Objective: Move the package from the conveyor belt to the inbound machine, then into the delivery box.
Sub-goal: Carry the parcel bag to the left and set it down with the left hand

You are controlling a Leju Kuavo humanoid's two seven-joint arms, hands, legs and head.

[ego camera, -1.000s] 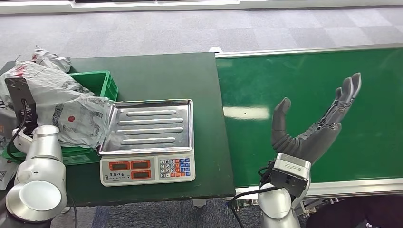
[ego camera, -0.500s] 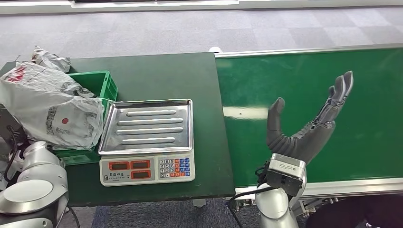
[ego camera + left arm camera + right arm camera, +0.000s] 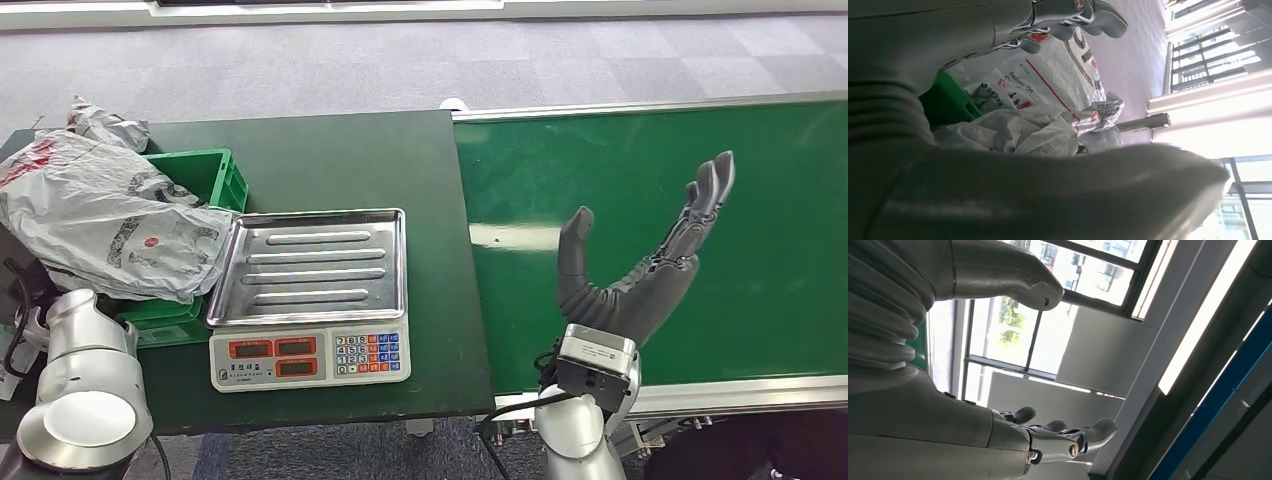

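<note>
A grey-white plastic package (image 3: 100,225) with red and black print lies across the green delivery box (image 3: 205,175) at the table's left, overhanging its near edge. In the left wrist view the same package (image 3: 1023,95) lies beyond my left hand (image 3: 973,30), whose fingers (image 3: 1073,15) and thumb are spread with nothing between them. My left arm (image 3: 85,400) sits at the near left corner. My right hand (image 3: 640,270) hovers palm up above the green conveyor belt (image 3: 650,150), fingers apart and holding nothing. The right wrist view shows that hand (image 3: 998,435) against ceiling and windows.
The weighing scale (image 3: 310,300) with a steel tray and keypad stands on the dark green table (image 3: 330,150) between box and belt. A second crumpled package (image 3: 105,125) lies behind the box. Grey carpet lies beyond the table.
My left hand has drawn back off the package toward the near left, and the package has settled flatter over the box. My right hand has drifted slightly left.
</note>
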